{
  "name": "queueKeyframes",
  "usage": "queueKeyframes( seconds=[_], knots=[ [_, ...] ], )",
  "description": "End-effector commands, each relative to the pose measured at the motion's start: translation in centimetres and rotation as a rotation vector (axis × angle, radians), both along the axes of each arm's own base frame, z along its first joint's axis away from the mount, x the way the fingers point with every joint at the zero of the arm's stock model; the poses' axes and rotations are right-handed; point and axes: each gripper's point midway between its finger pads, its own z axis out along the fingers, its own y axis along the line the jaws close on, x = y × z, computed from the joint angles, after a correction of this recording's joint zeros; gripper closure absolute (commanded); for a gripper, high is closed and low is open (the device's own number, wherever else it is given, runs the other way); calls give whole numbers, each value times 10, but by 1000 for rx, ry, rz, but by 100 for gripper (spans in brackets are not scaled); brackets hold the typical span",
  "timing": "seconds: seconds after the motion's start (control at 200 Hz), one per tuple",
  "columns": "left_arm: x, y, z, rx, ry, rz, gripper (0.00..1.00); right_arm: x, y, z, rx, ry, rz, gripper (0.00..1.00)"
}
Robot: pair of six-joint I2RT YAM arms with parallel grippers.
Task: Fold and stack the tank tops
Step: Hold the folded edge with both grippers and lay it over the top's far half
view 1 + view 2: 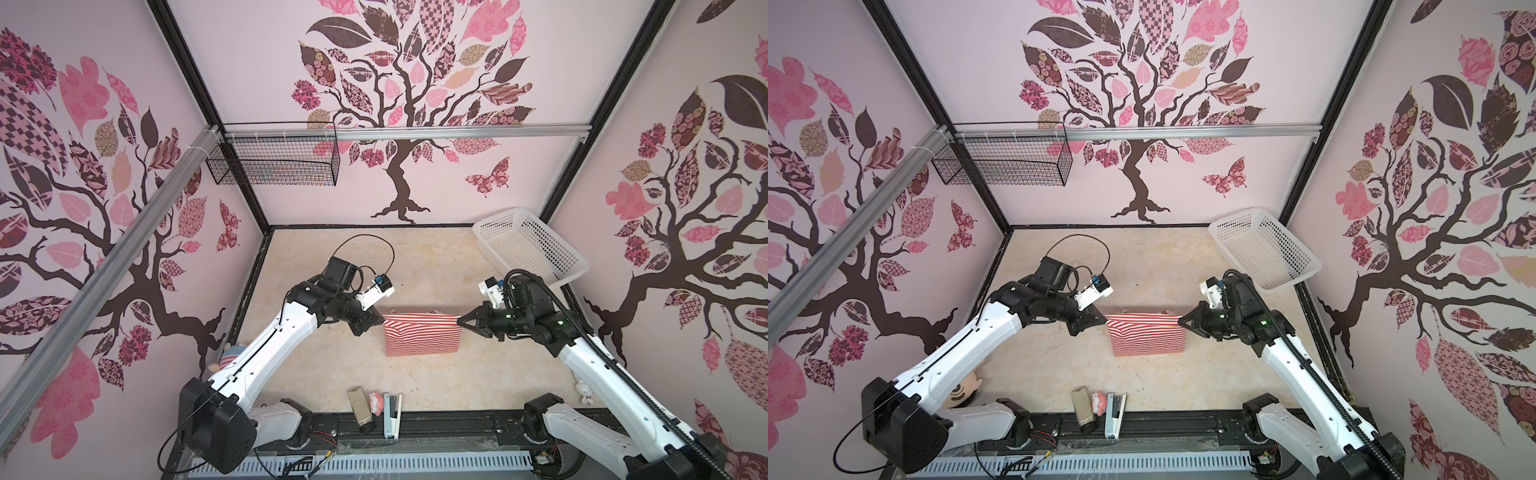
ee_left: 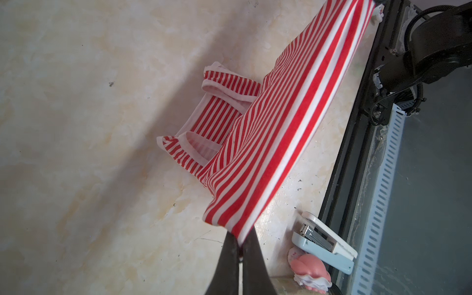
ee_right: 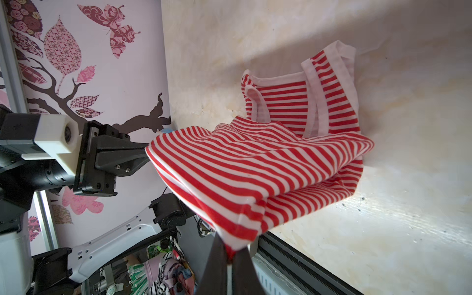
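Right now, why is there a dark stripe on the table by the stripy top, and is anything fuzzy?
In the left wrist view, a soft shadow crosses the table beside the tank top, and stripes nearest the left fingers look fuzzy; in the right wrist view, the tank top shades the table beneath it; in both top views, the walls lean outward.

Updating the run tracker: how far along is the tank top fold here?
Done: nothing finished; no folded pile shows. In hand: left gripper and right gripper are each shut on a hem corner of the striped tank top, hem raised, straps resting on the table. Left: lay the hem down, complete the fold, stack.
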Motion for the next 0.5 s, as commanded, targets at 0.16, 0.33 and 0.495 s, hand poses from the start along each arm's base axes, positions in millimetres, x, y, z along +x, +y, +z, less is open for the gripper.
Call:
queueKeyframes(
  seconds=[0.16, 0.33, 0.495],
  knots=[
    [27, 10, -11, 76, -21, 51, 100, 25, -6, 2, -50, -27, -53, 100],
    [41, 8, -21, 84, -1, 58, 100, 34, -4, -8, -66, -17, -48, 100],
    [57, 4, -23, 71, 11, 61, 100, 48, -2, -11, -81, -26, -51, 100]
  ],
)
